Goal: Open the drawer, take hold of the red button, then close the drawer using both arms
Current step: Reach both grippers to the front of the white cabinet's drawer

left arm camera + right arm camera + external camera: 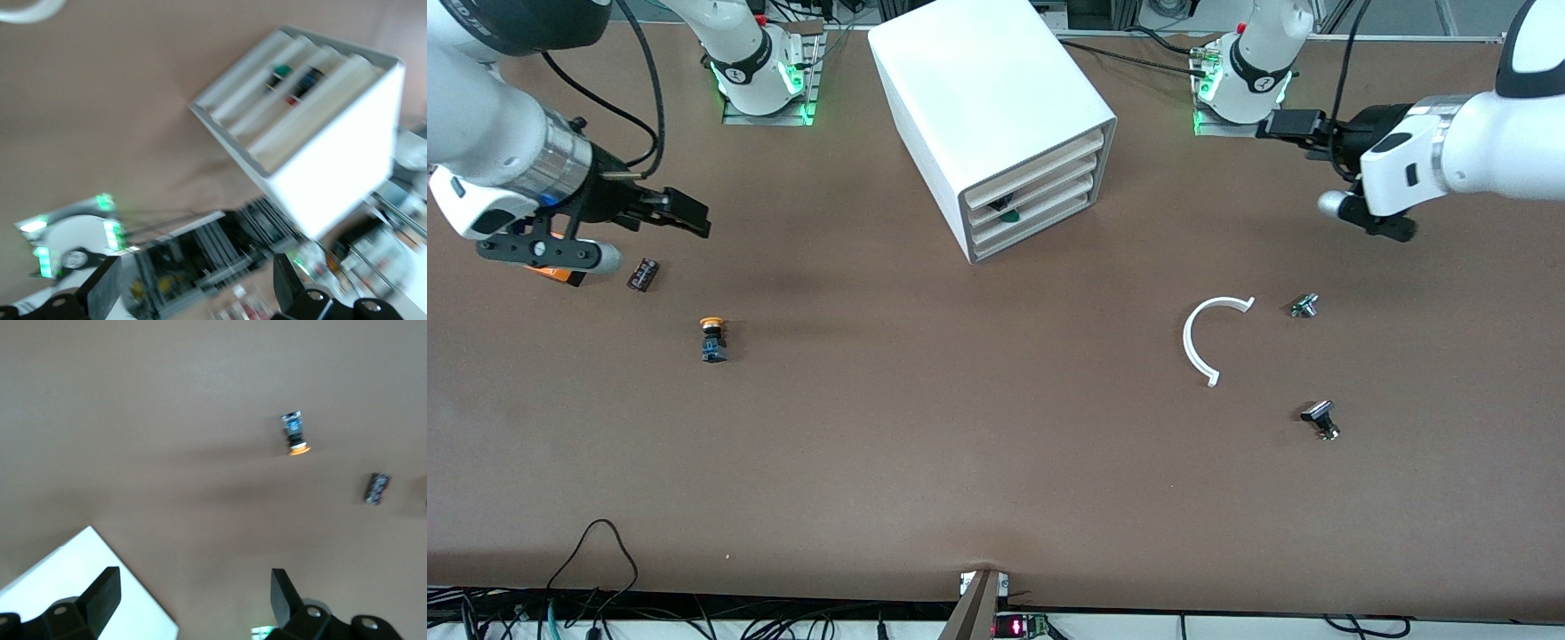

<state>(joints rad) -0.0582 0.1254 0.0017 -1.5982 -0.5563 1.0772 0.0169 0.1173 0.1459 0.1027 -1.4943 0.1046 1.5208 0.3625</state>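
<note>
Drawer [1024, 201] front – white arc [1206, 339] nearby

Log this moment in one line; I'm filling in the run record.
white box cabinet: four drawers shut | left gripper: open, empty, over table | right gripper: open, empty, over table

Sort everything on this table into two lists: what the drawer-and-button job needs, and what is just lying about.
For the job:
- white drawer cabinet
- drawers, all shut
- red button, barely visible inside
- left gripper, open
- right gripper, open

Lying about:
- yellow-capped button
- small black chip
- white curved strip
- two small dark parts
- orange box
</note>
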